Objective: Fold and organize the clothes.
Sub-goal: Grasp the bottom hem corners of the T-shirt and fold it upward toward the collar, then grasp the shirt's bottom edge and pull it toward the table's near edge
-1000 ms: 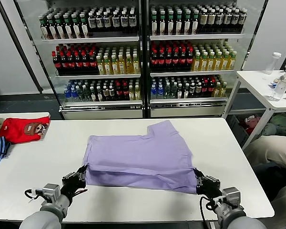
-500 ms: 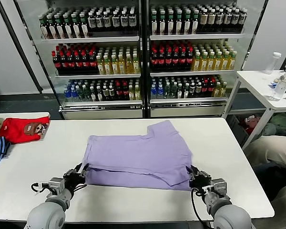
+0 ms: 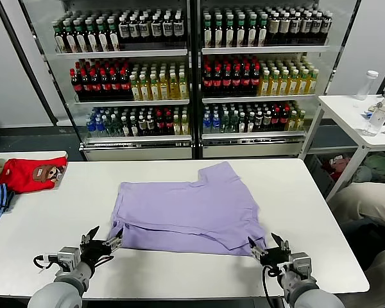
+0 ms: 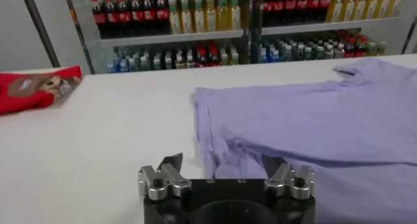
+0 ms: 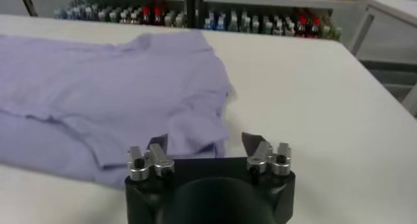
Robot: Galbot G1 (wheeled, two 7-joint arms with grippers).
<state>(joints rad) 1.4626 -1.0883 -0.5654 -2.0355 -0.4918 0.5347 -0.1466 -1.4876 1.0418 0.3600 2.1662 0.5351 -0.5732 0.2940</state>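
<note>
I'm hovering both spread hands, left hand (image 3: 101, 243) and right hand (image 3: 267, 246), at the T-shirt's (image 3: 186, 208) six o'clock hem, judging another grip comes next

left gripper (image 3: 101, 244) let go, jaws spread, backed off hem | right gripper (image 3: 265, 247) same | lavender T-shirt (image 3: 186, 212) front edge dropped flat on counter (image 3: 45, 224)

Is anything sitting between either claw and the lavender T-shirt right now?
Nothing visible. The left claw and right claw are open at the near corners of the lavender T-shirt, with only bare table between.
</note>
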